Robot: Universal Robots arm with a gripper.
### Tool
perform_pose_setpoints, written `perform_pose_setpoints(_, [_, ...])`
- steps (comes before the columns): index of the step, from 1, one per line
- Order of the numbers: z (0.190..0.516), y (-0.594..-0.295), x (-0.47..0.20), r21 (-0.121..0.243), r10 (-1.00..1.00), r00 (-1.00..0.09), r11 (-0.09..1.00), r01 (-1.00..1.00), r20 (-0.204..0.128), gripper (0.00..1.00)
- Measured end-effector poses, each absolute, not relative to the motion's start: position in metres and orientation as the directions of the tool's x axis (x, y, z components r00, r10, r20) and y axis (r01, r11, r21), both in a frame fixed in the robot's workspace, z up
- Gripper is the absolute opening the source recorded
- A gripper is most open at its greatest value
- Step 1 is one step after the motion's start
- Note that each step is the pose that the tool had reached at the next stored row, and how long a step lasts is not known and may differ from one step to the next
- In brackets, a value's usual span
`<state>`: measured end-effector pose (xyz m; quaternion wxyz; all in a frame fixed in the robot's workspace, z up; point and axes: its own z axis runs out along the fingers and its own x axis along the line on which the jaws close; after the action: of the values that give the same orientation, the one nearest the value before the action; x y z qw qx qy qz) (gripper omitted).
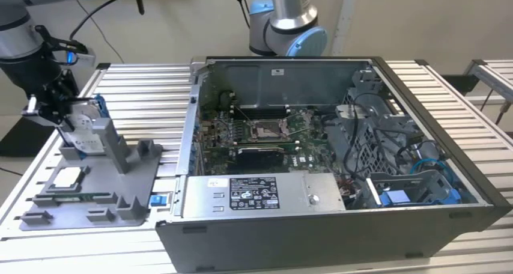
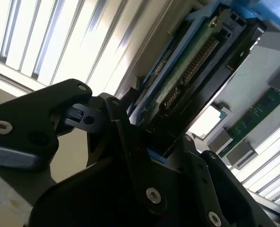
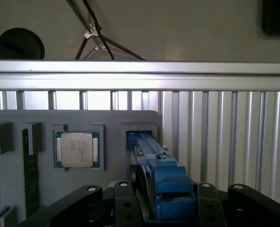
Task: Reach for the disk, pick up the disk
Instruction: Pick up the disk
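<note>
The grey fixture tray [image 1: 136,178] is set on the slatted metal table [image 1: 144,88] at the exterior view's left, and three parts are held in its recesses. One disk [image 1: 84,113] is stood upright on its edge in a slot. One square silver processor chip [image 1: 68,176] is laid flat in a square pocket. One green memory module [image 1: 80,197] is seated in a narrow slot beside the chip. In the first wrist view the disk [image 3: 163,175] is seen edge-on with its blue rail uppermost. The chip [image 3: 78,150] and the memory module [image 3: 30,179] are seen beside it in the tray [image 3: 111,127]. The gripper [image 1: 62,116] is positioned over the disk. Its two black fingers [image 3: 126,203] are brought in against the disk's two opposite sides, so that the disk is clamped between them while its lower edge is seated in the slot. In the second wrist view the disk's circuit-board face [image 2: 196,71] is shown running away from the gripper [image 2: 163,156]. One open computer case [image 1: 321,238] is laid on its side just beside the tray, at the exterior view's centre and right. Contained in it are one motherboard [image 1: 240,136] with one processor socket [image 1: 266,128], one power supply [image 1: 256,194], a bundle of black cables [image 1: 357,142] and one blue plastic bracket [image 1: 397,199]. A second robot arm [image 1: 287,30] is mounted behind the case.
</note>
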<state>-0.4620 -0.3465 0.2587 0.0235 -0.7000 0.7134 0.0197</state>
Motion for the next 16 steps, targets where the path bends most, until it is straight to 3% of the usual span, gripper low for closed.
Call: perform_pose_setpoints(16, [0.2585, -0.3465, -0.4621, -0.004, -0.998, -0.019, 0.019, -1.000, -0.061, 0.00])
